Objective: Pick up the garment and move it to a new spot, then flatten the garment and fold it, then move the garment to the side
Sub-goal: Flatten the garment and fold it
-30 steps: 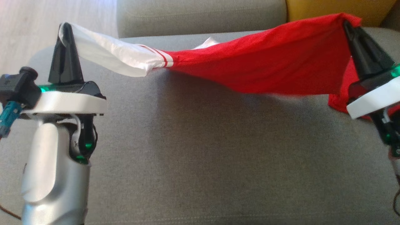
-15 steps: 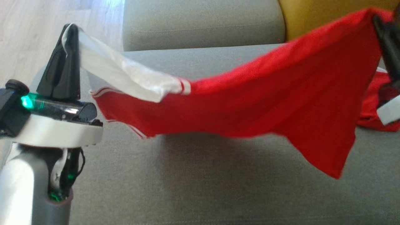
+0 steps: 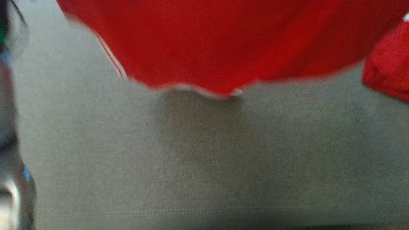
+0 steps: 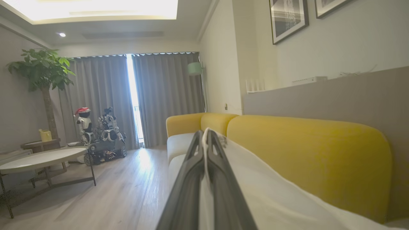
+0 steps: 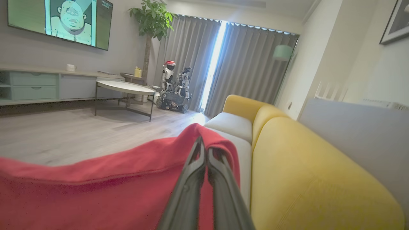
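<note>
Your left gripper (image 4: 204,131) is pinched fully together on a white edge of the garment (image 3: 223,38). In the left wrist view a thin fold of white cloth runs up between the two dark fingers, and the white fabric spreads off to their lower right. Your right gripper (image 5: 204,143) is clamped just as tight. Its fingertips are tucked into a peak of the red cloth, which drapes over them and stretches to the left of that view.

The garment hangs between the two grippers, above the grey sofa seat (image 3: 204,166). From the head camera you see its red body blurred across the top of the frame, with thin white stripes along its left edge and a pale hem at its lowest point. A soft shadow lies on the cushion directly beneath. The hem looks to be clear of the seat, though the blur makes that hard to confirm. A second patch of red cloth shows at the right edge, and a pale, out-of-focus forearm (image 3: 12,179) runs down the left edge.

The yellow backrest (image 4: 303,150) runs alongside both grippers. Beyond it you have wood floor (image 5: 64,137), a coffee table (image 5: 124,87) and another robot in a red cap (image 5: 168,75) in front of grey curtains (image 5: 249,64).
</note>
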You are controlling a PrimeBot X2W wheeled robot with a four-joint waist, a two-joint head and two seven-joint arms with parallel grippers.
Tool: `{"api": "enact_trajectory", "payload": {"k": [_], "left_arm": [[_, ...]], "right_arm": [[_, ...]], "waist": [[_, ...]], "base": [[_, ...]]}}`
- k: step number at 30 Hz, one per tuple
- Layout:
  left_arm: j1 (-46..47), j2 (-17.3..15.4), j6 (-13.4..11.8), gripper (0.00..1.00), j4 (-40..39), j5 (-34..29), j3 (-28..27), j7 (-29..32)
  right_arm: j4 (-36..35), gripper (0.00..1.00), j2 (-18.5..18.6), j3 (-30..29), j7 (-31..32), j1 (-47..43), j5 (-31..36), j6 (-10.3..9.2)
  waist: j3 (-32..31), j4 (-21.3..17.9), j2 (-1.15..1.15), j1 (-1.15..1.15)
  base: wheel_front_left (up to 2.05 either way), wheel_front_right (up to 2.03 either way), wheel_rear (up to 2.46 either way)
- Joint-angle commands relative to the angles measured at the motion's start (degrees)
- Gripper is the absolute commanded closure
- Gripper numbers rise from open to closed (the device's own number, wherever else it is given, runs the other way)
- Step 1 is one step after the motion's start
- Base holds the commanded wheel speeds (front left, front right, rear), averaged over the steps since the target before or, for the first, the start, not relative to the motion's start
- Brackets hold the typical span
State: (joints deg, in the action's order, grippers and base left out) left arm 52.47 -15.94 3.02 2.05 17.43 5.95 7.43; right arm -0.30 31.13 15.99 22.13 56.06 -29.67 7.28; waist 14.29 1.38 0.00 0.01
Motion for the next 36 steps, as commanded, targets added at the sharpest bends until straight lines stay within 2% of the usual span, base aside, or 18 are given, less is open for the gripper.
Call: {"api": "enact_trajectory", "payload": {"k": [1,3,4,7,11,14,17,22,27,30,36], "left_arm": [[9.4,-3.3,-0.2,1.00,4.0,-1.0,-3.1,-1.7],[17.8,-3.1,-1.0,1.00,10.3,-1.5,-4.1,-5.2],[17.8,-3.1,-1.0,1.00,10.3,-1.5,-4.1,-5.2],[26.9,-2.2,-2.8,1.00,18.4,-1.7,-5.9,-13.0],[32.9,-1.8,-2.1,1.00,25.8,-1.7,-6.0,-19.2],[34.5,-1.5,-1.3,1.00,28.5,-1.7,-5.9,-21.2],[34.1,-1.1,-0.3,1.00,29.8,-2.0,-5.3,-22.0],[27.6,-0.4,1.9,1.00,30.1,-2.6,-3.6,-22.4],[15.8,0.1,3.0,1.00,27.7,-3.8,-1.9,-22.4],[5.6,0.4,3.4,1.00,27.7,-4.2,-1.4,-22.4],[-6.0,-0.1,4.1,1.00,29.8,-4.6,1.4,-22.4]], "right_arm": [[3.5,1.00,-0.5,2.1,-2.9,7.8,2.6,0.21],[9.9,1.00,-1.5,3.6,-7.3,15.3,5.5,0.21],[9.9,1.00,-1.5,3.6,-7.3,15.3,5.5,0.21],[19.0,1.00,-3.8,4.8,-14.8,23.0,9.4,0.21],[28.4,1.00,-6.4,4.1,-24.4,28.3,13.4,0.21],[33.5,1.00,-7.5,3.5,-29.8,29.1,15.4,0.21],[37.9,1.00,-8.0,3.8,-32.8,28.0,16.5,0.21],[43.0,1.00,-8.5,4.8,-35.2,23.0,15.4,0.21],[46.6,1.00,-8.9,6.9,-36.0,15.0,12.2,0.21],[49.2,1.00,-8.9,10.9,-34.9,7.6,8.6,0.21],[50.3,1.00,-7.1,17.6,-31.5,-1.4,2.2,0.21]], "waist": [[9.6,0.6,0.00,-0.01],[11.6,0.8,0.00,-0.01],[11.6,0.8,0.00,-0.01],[12.5,1.2,0.00,-0.01],[12.8,1.7,0.00,-0.01],[13.3,2.4,0.00,-0.01],[14.0,3.1,0.00,-0.01],[14.0,4.1,0.00,-0.01],[12.0,4.9,0.00,-0.01],[8.5,5.2,0.00,-0.01],[3.1,5.7,0.00,-0.01]], "base": [[0.00,0.00,0.00],[0.00,0.00,0.00],[0.00,0.00,0.00],[0.00,0.00,0.00],[0.00,0.00,0.00],[0.00,0.00,0.00],[0.00,0.00,0.00],[0.00,0.00,0.00],[0.00,0.00,0.00],[0.00,0.00,0.00],[0.00,0.00,0.00]]}}
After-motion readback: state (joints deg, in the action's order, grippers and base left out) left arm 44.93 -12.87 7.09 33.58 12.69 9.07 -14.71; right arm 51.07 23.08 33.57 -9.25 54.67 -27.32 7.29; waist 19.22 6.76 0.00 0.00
